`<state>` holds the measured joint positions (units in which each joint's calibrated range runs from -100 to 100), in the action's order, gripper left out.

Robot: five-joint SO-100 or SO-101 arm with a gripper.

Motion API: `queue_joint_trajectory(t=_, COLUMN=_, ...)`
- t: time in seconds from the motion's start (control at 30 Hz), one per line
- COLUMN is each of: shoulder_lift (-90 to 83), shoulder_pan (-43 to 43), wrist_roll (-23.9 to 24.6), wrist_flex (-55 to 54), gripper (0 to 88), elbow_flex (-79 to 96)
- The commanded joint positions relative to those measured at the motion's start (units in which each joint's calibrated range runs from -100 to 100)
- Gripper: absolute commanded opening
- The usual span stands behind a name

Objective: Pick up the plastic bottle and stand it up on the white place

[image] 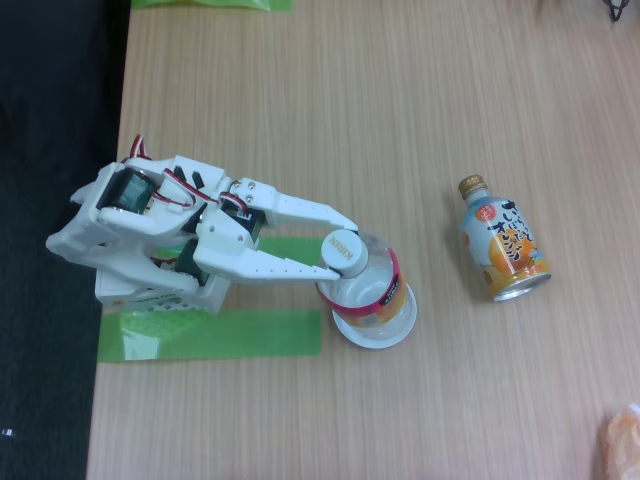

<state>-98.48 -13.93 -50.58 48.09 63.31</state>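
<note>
**Bottle's upright on the dish, arm's got its fingers around the neck**

Looking down from the fixed view, the biggest thing is the light wood table (pixel 400 100), which runs across nearly the whole shot, with a dark floor strip down the left side. Next up is the white arm (pixel 160 225), sitting at the table's left edge and reaching to the right. Its base sits on a wide green tape strip (pixel 230 335), and there's another bit of green tape (pixel 290 247) peeking out between the fingers.

The gripper (pixel 338 245) is at the top of the plastic bottle (pixel 370 290). One finger runs above the white cap and the other below it, so they're closed in pretty tight on either side of the cap and neck. Looks like it has hold of the bottle there, though from straight above I can't swear both fingers are actually touching.

The bottle itself is standing up, cap pointing at the camera, pink label band showing around its shoulder. It's sitting right on the white place (pixel 375 338), whose rim pokes out under the bottle's lower side.

Well off to the right, an orange-and-pale-blue can (pixel 503 245) with a gold cap lies on its side.
</note>
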Motion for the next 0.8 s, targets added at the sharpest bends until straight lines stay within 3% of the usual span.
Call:
queue_joint_trajectory(t=0.0, shoulder_lift=-0.3, shoulder_pan=0.5, wrist_roll=-2.1, wrist_flex=-1.1, gripper=3.9, elbow_flex=-1.8)
queue_joint_trajectory(t=0.33, shoulder_lift=-0.3, shoulder_pan=11.1, wrist_roll=-7.3, wrist_flex=-1.1, gripper=3.9, elbow_flex=-1.0)
queue_joint_trajectory(t=0.77, shoulder_lift=-0.3, shoulder_pan=11.5, wrist_roll=-7.3, wrist_flex=-1.1, gripper=3.9, elbow_flex=1.0)
